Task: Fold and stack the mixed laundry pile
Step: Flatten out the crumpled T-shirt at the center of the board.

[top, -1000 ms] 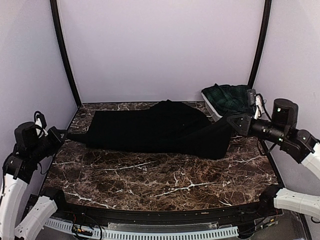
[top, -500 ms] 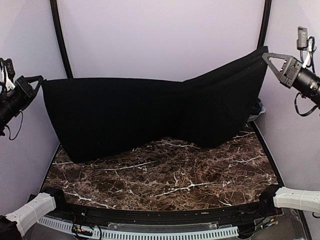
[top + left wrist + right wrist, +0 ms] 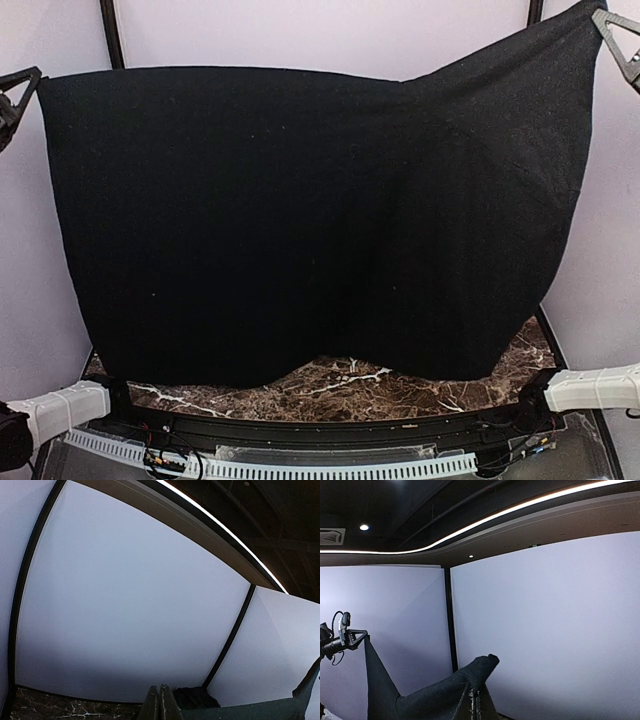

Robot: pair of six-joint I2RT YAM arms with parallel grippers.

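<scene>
A plain black cloth [image 3: 310,220] hangs spread wide in the air and fills most of the top view. My left gripper [image 3: 36,73] is shut on its upper left corner. My right gripper [image 3: 598,14] is shut on its upper right corner, a little higher. The cloth's lower edge hangs just above the marble table [image 3: 340,378]. In the right wrist view the shut gripper [image 3: 476,696] pinches a cloth corner [image 3: 480,667]. In the left wrist view the gripper [image 3: 160,692] is shut, with the cloth's edge [image 3: 250,712] running off to the right. The tartan skirt and the bluish item are hidden behind the cloth.
White arm links sit at the near left [image 3: 60,410] and near right [image 3: 595,385] table corners. Pale enclosure walls with black posts [image 3: 110,30] close in the sides and back. A dim dark heap [image 3: 192,697] lies in the far corner.
The black cloth lay on the table a second ago. Both grippers have risen and moved apart with it, so it now hangs stretched between them.
</scene>
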